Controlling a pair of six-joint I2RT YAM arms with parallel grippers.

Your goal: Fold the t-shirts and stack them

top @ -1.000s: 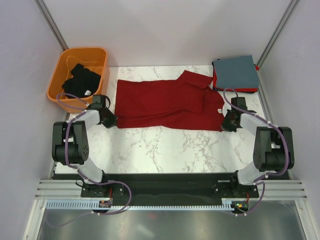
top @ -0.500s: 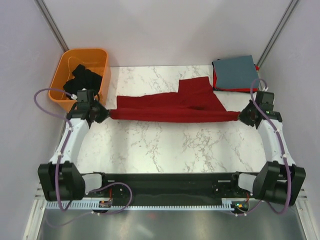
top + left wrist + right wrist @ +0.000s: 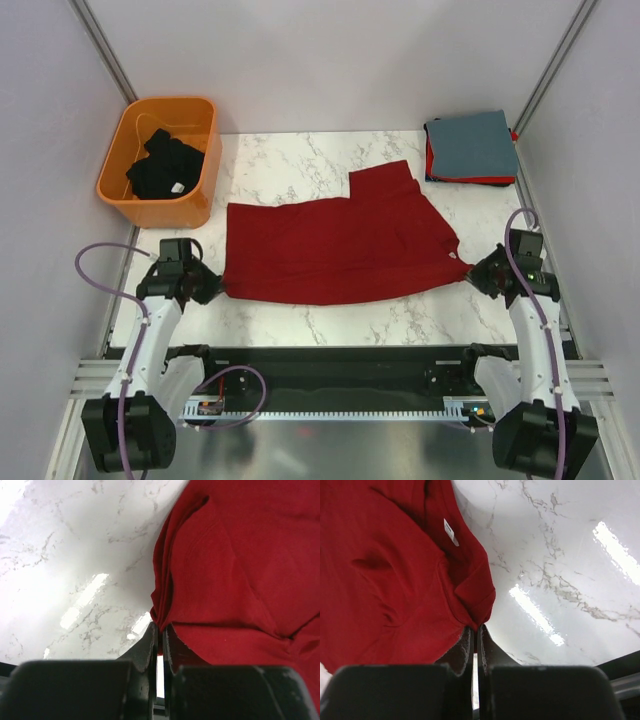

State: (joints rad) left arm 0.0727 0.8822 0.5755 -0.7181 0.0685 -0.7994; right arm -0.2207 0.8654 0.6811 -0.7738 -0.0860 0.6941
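Observation:
The dark red t-shirt [image 3: 335, 245] lies spread across the marble table, stretched between both grippers. My left gripper [image 3: 214, 288] is shut on its near left corner; the pinched cloth [image 3: 210, 580] bunches at the fingertips [image 3: 159, 630]. My right gripper [image 3: 473, 274] is shut on its near right corner by the collar, where the small white tag [image 3: 451, 532] shows on the shirt [image 3: 395, 575]. A black t-shirt [image 3: 163, 166] lies crumpled in the orange basket. A folded grey-blue shirt [image 3: 472, 145] sits on a folded red one [image 3: 432, 168] at the back right.
The orange plastic basket [image 3: 130, 195] stands at the back left corner. The folded stack takes up the back right corner. Bare marble [image 3: 330, 325] shows in front of the shirt, and the black base rail [image 3: 330, 365] runs along the near edge. Grey walls enclose the table.
Both grippers pulled the dark red shirt up off the table, stretched it taut, then drew it toward the near edge, where it now lies spread flatter. Both arms have moved nearer the bases.

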